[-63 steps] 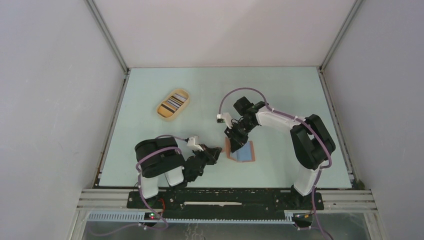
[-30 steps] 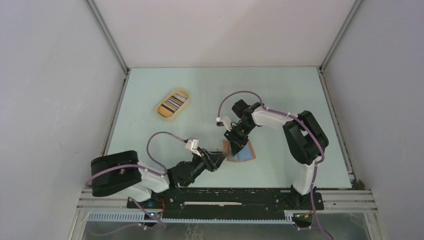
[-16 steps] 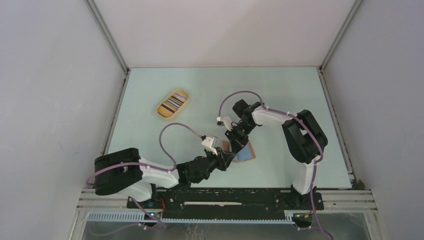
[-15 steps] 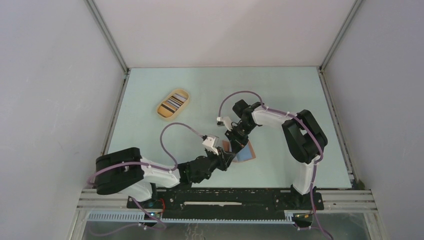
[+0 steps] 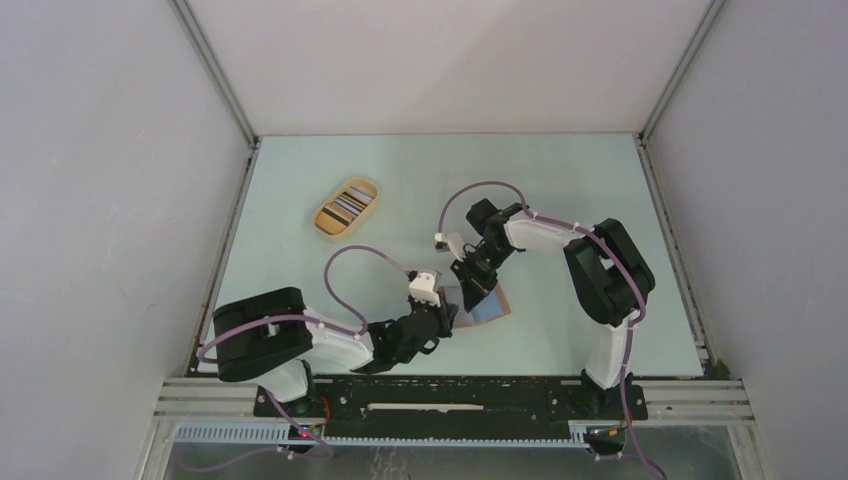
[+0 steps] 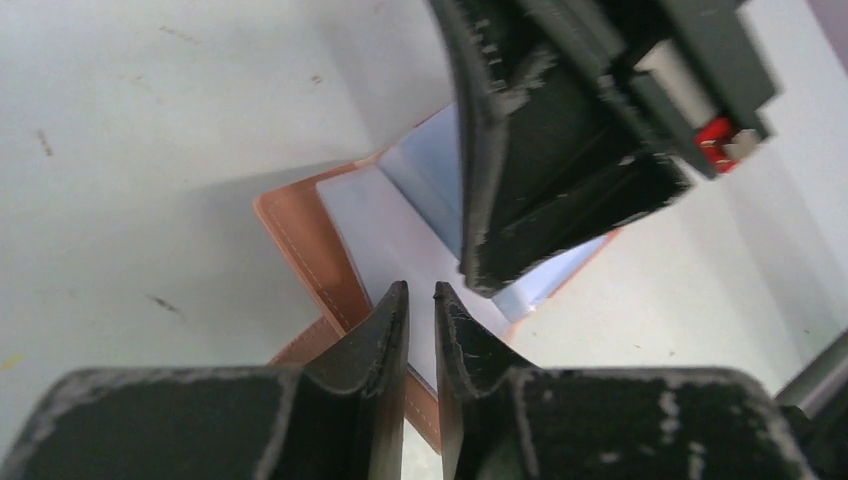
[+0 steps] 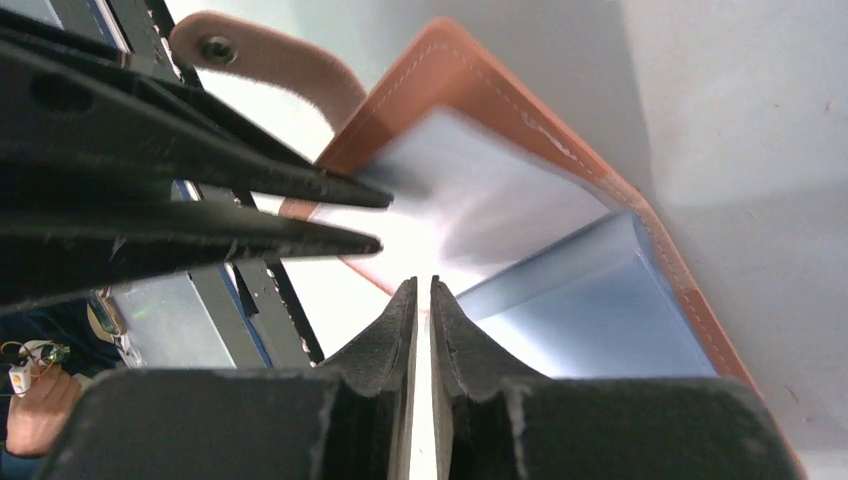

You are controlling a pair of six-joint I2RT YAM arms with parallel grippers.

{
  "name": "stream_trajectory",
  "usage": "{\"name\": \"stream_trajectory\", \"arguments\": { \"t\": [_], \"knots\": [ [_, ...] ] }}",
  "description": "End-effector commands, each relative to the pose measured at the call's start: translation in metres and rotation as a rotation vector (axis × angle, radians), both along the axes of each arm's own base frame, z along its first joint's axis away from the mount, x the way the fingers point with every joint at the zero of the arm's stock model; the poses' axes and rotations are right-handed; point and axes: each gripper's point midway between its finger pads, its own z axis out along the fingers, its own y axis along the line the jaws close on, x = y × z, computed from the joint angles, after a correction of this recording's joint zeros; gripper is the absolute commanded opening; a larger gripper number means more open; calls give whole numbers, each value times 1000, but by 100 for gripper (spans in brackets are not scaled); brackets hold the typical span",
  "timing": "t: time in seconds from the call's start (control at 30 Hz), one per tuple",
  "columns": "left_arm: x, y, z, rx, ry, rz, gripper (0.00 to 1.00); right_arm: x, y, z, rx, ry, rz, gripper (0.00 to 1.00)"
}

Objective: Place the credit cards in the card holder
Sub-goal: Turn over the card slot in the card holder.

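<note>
The pale green worktop (image 5: 560, 180) is seen from above, and everything on it is placed against the card holder (image 5: 492, 303), which lies open and flat near the front edge, roughly in the middle.

The right arm (image 5: 590, 265) is bent in an arch to the right of the card holder, with its wrist brought down over it. The left arm (image 5: 300, 340) is stretched low along the front edge, to the left of the card holder, and is pointed towards it.

An oval tan tray (image 5: 329, 227) is set well apart from the card holder, to the left and farther back, with striped cards (image 5: 348, 206) lying in it.

In the wrist views the card holder (image 6: 305, 235) (image 7: 470, 75) is shown as reddish-brown with light stitching, with pale, clear sleeves (image 7: 590, 310) spread inside it.

The right tool (image 5: 472, 293) (image 7: 423, 285) is held directly over the sleeves, closed to a thin slit. The left tool (image 5: 447, 318) (image 6: 420, 290) is placed at the card holder's left edge, its tips also narrowly parted. Nothing is pinched in the left tool; whether anything is pinched in the right tool cannot be told.

A rounded snap tab (image 7: 265, 60) is seen sticking out from one edge of the card holder.
</note>
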Motion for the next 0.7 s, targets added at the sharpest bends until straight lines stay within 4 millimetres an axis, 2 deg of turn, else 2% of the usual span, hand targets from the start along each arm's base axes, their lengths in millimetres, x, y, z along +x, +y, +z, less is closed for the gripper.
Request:
{"name": "stream_trajectory", "arguments": {
  "t": [0.0, 0.17, 0.47, 0.67],
  "knots": [
    [14, 10, -5, -25, 28, 109, 18, 12, 3, 16, 43, -22, -20, 16],
    [18, 23, -13, -4, 57, 172, 12, 21, -3, 9, 5, -48, -49, 18],
    [22, 19, -23, 43, 99, 165, 11, 36, -23, -10, -101, -75, -115, 19],
    [23, 16, -25, 52, 119, 148, 13, 34, -22, -4, -76, -64, -109, 21]
  ]
}}
